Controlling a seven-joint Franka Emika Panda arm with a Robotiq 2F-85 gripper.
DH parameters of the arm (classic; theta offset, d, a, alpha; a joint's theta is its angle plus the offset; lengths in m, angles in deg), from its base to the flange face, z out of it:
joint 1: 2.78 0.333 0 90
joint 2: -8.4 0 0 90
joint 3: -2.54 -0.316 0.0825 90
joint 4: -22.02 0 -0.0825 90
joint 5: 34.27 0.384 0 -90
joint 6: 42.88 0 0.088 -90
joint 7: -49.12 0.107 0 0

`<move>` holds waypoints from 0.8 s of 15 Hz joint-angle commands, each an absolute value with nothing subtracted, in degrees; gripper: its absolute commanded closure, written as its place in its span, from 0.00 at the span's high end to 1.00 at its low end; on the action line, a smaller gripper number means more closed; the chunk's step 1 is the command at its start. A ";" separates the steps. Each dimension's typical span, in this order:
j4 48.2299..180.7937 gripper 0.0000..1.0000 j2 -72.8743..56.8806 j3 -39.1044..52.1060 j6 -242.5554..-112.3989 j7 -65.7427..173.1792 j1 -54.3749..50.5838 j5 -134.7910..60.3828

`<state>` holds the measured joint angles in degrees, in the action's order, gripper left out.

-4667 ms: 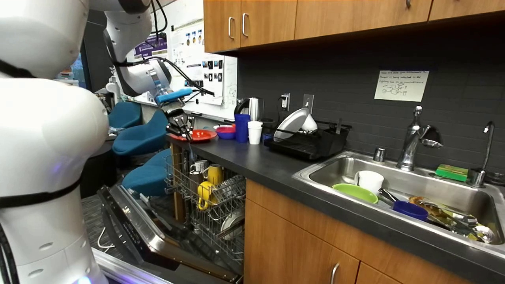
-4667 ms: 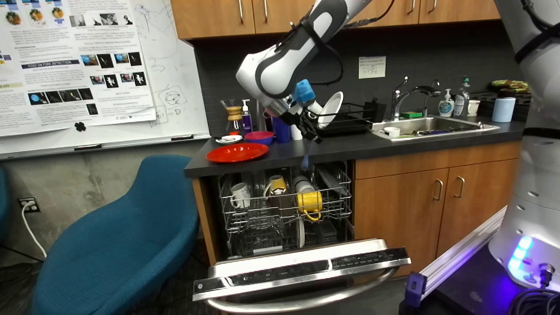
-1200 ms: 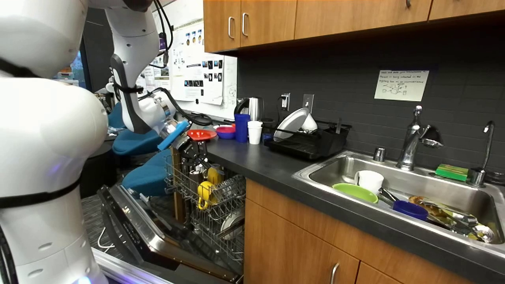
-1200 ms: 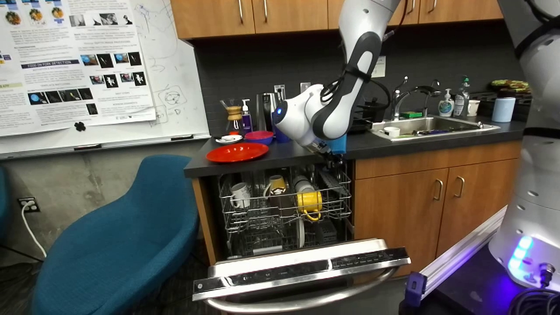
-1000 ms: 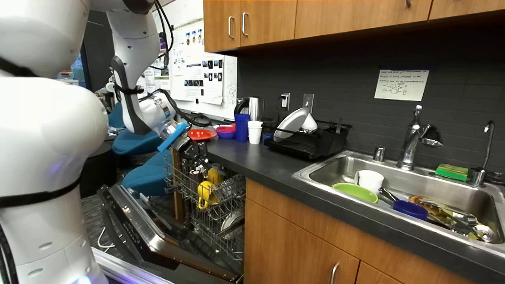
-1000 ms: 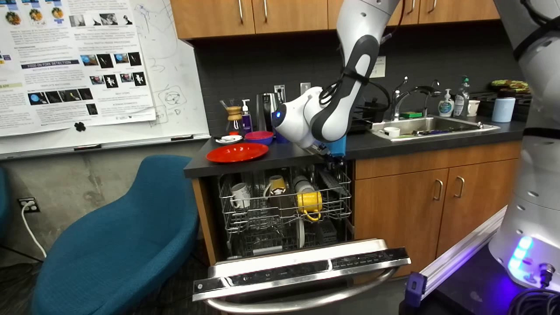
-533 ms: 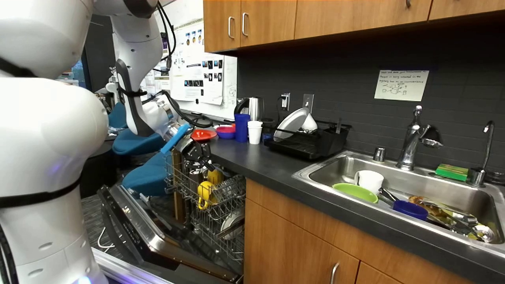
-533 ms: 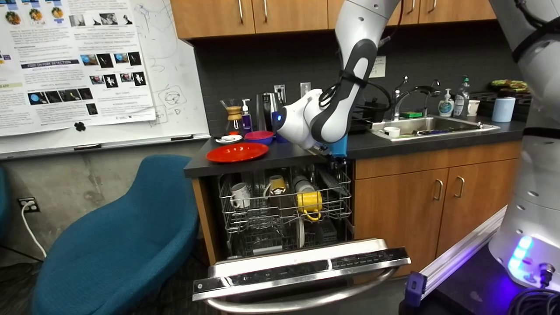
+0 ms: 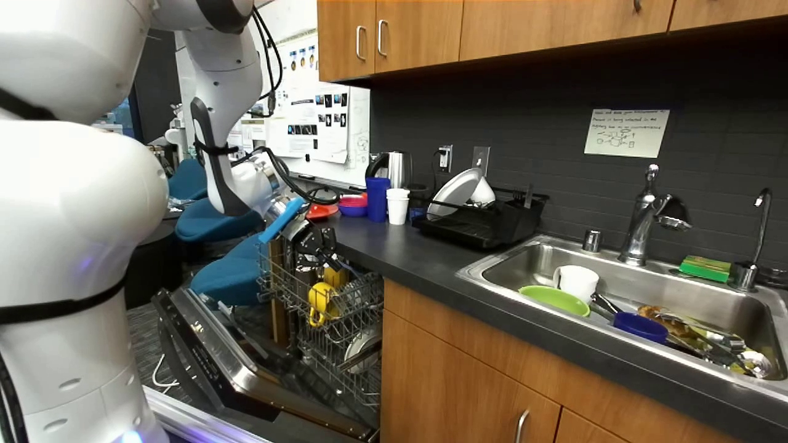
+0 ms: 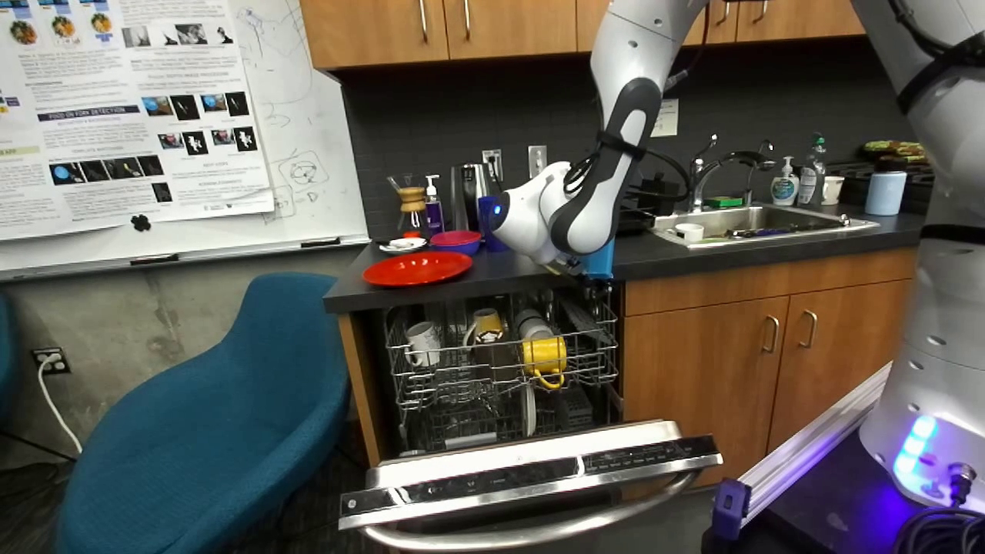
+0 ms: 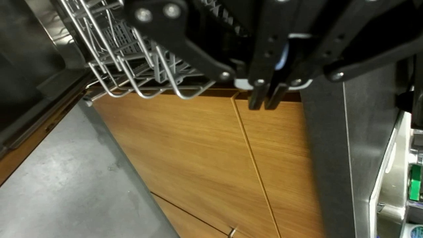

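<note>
Utensil (image 11: 282, 59) between jaws of the gripper (image 11: 265, 100)

A slender, smooth, pale-blue utensil (image 11: 282, 59) sat pinched in the black claw (image 11: 266, 99), only a short piece showing; in an exterior view its thin shaft (image 9: 348, 268) slanted down past the claw's tips, far end indistinct.

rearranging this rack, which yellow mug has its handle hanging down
In an exterior view, it's the front yellow mug, nearer the dishwasher door: its handle hangs below its body. The rear yellow mug, further left, has its handle out to the side.
</note>
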<state>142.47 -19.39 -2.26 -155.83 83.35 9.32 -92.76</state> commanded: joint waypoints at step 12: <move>135.93 0.02 -27.87 -0.24 -160.96 82.86 8.49 -102.09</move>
<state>137.99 -25.74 -0.57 -160.91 83.15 8.45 -100.28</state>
